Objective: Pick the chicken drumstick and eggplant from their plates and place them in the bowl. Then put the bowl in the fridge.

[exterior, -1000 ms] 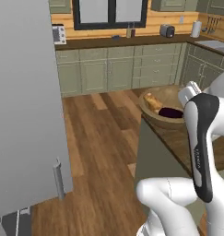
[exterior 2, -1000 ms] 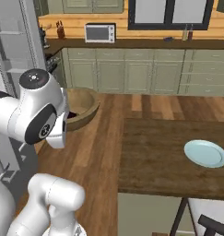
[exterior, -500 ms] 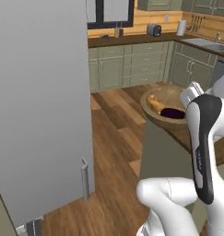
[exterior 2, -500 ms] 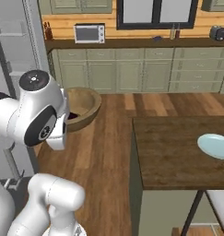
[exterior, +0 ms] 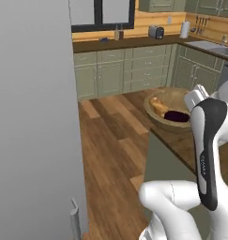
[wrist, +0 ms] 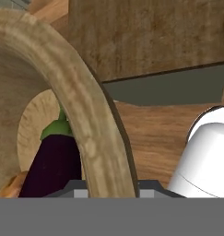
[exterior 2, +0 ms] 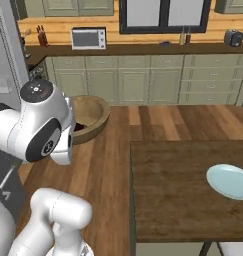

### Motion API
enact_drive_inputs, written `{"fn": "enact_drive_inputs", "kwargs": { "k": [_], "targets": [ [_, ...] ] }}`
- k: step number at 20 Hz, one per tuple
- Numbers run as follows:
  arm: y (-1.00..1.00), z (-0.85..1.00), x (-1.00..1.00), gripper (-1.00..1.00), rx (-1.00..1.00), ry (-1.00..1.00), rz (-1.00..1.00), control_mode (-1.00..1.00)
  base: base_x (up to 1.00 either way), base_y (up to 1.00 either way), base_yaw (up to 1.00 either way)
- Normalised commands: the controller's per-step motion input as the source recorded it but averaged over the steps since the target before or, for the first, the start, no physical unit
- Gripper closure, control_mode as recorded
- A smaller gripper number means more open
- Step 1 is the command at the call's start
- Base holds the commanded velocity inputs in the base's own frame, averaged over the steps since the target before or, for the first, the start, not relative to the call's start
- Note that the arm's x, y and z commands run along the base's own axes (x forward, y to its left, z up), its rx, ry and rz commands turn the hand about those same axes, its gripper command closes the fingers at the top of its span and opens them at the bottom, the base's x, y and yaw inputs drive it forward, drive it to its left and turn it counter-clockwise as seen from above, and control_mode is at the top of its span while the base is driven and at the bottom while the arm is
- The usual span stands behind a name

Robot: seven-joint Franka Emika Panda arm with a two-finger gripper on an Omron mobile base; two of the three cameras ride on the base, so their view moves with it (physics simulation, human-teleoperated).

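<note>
Clamped on the thick rim of the round, deep, tan-brown wooden bowl (wrist: 92, 133), the two-finger gripper (wrist: 112, 191) is nearly shut, its jaws set on either side of the rim wall at the bottom of the hand view, and the bowl is carried clear of any surface. Inside the bowl the small, dark purple, smooth eggplant (wrist: 53, 163) is seen lying against the inner wall, with the golden-orange chicken drumstick (wrist: 9, 184) just beside it at the lower left edge. In the left base view the bowl (exterior: 174, 105) is held out ahead of the white arm, above the wooden floor (exterior: 115, 154), with the eggplant (exterior: 177, 116) and the drumstick (exterior: 157, 105) both resting in it.

Compared with a second ago, the whole scene has swung sideways in both base views, which is read as the base turning, not as things moving. The flat light-grey fridge door (exterior: 35, 117) now takes up slightly less of the left side of the left base view, and the far cabinets (exterior: 125, 70) have slid to the left. In the right base view the flat pale blue plate (exterior 2: 230, 181), left behind on the dark wooden table (exterior 2: 173, 195), has drifted slightly away from the right edge. The grip on the bowl (exterior 2: 88, 116) is unchanged.

Both foods are therefore judged to be already in the bowl, and the carry to the fridge is under way; placing the bowl on a shelf is not yet done.
</note>
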Motion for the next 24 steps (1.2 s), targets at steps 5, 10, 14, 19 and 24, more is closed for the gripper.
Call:
{"fn": "enact_drive_inputs", "kwargs": {
  "k": [5,10,14,19,24],
  "targets": [
    [0.0,0.0,0.0,1.0,0.0,0.0,0.0,1.0,0.82,-0.63,0.07],
    [0.0,0.0,0.0,1.0,0.0,0.0,0.0,1.0,0.81,-0.67,0.21],
    [0.0,0.0,0.0,1.0,0.0,0.0,0.0,1.0,1.0,0.01,0.09],
    [0.0,0.0,0.0,1.0,0.0,0.0,0.0,1.0,0.45,0.09,0.43],
    [0.0,0.0,0.0,1.0,0.0,0.0,0.0,1.0,0.19,-0.22,0.79]
  ]
}}
